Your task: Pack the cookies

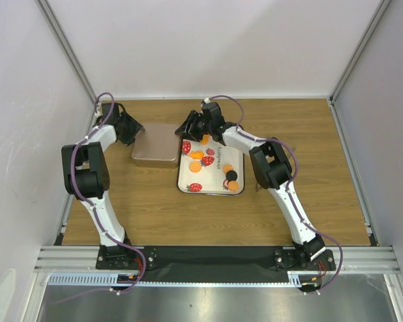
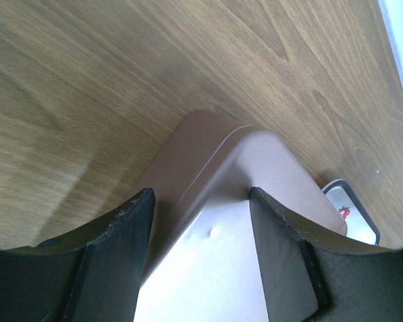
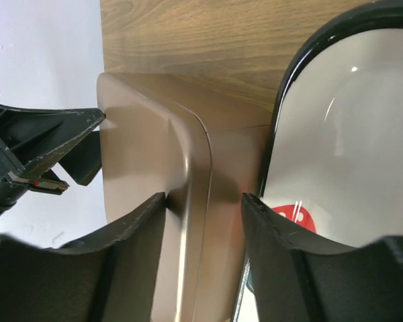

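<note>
Several cookies (image 1: 195, 167), orange and black discs, lie on a white tray (image 1: 185, 176) printed with red strawberries. A closed brown box (image 1: 154, 144) sits just left of the tray. My left gripper (image 1: 131, 129) is at the box's far left corner, and in the left wrist view the box (image 2: 221, 168) fills the gap between the fingers (image 2: 121, 228). My right gripper (image 1: 188, 127) is at the box's far right corner, and its fingers (image 3: 269, 235) pinch the box rim (image 3: 195, 168) beside the tray (image 3: 336, 134). No cookie is held.
The wooden table (image 1: 322, 174) is walled by white panels at the back and sides. The box and tray touch or nearly touch. An aluminium rail runs along the near edge by the arm bases.
</note>
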You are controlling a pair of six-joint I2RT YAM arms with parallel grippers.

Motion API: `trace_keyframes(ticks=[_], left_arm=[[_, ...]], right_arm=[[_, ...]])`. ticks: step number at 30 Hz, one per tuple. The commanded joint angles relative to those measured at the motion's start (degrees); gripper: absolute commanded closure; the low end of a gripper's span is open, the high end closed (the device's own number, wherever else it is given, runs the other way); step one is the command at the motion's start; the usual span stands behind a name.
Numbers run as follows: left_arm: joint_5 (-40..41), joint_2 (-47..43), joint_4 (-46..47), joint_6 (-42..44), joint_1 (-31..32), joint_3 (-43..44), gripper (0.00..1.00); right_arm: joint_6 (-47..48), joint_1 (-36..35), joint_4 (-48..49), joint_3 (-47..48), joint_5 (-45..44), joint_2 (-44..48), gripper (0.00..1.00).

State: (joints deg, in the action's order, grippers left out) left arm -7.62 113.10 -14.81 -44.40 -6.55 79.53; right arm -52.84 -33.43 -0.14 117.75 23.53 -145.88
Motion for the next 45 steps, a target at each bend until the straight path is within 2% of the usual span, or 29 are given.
trace_keyframes(ticks=[1,11,15,19,23,29,32,39,45], left_arm=[[1.2,1.4,-2.2,2.0,0.8,1.2,0.36],[1.2,1.5,-2.2,2.0,0.8,0.7,0.35],[1.1,1.1,-1.3,1.8,0.8,-0.9,0.36],[1.0,0.5,0.6,1.3,0.9,-3.1,0.35],[0.9,-0.3,1.7,1.6,0.8,-3.7,0.33],[2.3,-2.4,0.7,3.5,0.8,-1.6,0.25],[3.3,-3.1,-0.9,5.0,0.8,-0.1,0.23],[5.2,-8.8,-2.3,7.4,0.8,2.7,0.2],[6.7,-15.4,-3.6,8.1,1.1,2.7,0.19]], right_arm=[[0.6,-0.8,-3.6,3.0,-2.3,-1.3,0.49],[-0.4,-1.0,-5.7,2.7,-2.0,-2.3,0.55],[0.0,-1.1,-6.0,1.7,-1.9,-2.3,0.61],[0.6,-1.2,-5.2,0.6,-1.9,-1.3,0.61],[1.2,-1.0,-3.4,0.2,-0.5,-0.3,0.55],[2.9,-0.8,-1.7,0.7,0.8,1.2,0.35],[3.4,-0.3,-0.6,0.9,1.4,2.2,0.29],[4.1,1.0,1.1,0.9,2.0,5.8,0.21],[5.6,2.5,0.7,-3.7,0.6,13.9,0.18]])
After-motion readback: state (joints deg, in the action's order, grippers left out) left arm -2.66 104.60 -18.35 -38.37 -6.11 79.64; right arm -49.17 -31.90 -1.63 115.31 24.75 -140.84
